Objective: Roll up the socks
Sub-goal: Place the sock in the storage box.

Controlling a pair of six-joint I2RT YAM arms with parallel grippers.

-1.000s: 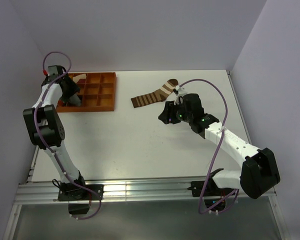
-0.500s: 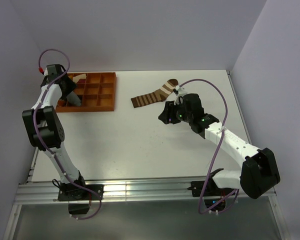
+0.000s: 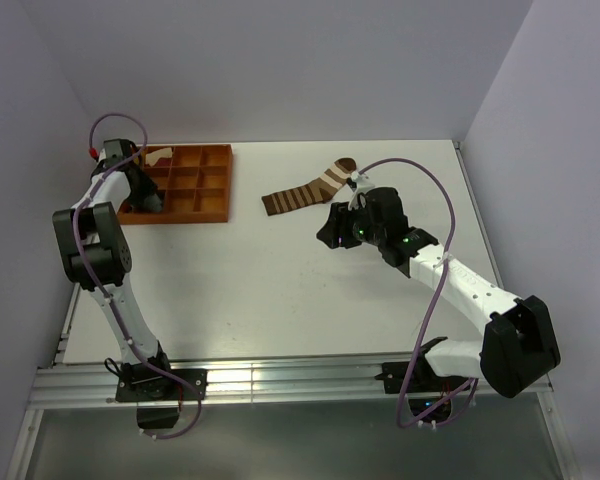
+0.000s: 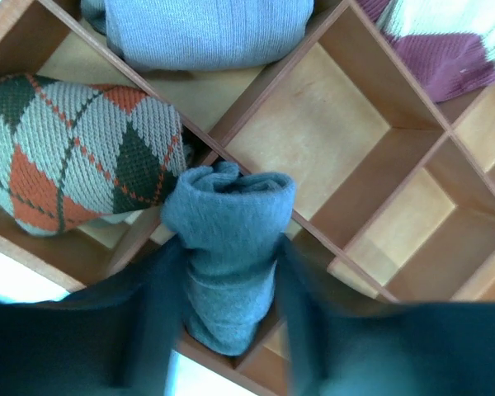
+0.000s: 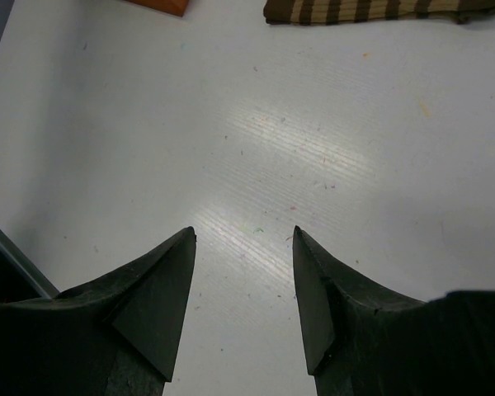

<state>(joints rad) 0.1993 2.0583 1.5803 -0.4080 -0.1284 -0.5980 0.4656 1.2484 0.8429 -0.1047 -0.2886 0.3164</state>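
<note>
In the left wrist view a rolled grey sock (image 4: 231, 206) stands in a compartment of the orange wooden tray (image 4: 338, 132), across one of its dividers. My left gripper (image 4: 228, 247) is closing on it, with blurred dark fingers pressed against both sides. From above, that gripper (image 3: 140, 190) is at the tray's left end (image 3: 205, 190). The brown sock with white stripes (image 3: 305, 190) lies flat on the table, right of the tray. My right gripper (image 3: 330, 232) hovers open just in front of it. Its fingers hold nothing, and the striped sock (image 5: 363, 10) lies at the top edge of its view.
Other tray compartments hold a rolled argyle sock (image 4: 74, 148), a light blue roll (image 4: 198, 29) and a cream and maroon one (image 4: 445, 41). The tray's corner (image 5: 161, 4) shows in the right wrist view. Walls close in the table at the left, back and right.
My left wrist has shifted slightly over the tray's left end and its jaws have narrowed on the grey sock. The right arm and the striped sock have not moved.
</note>
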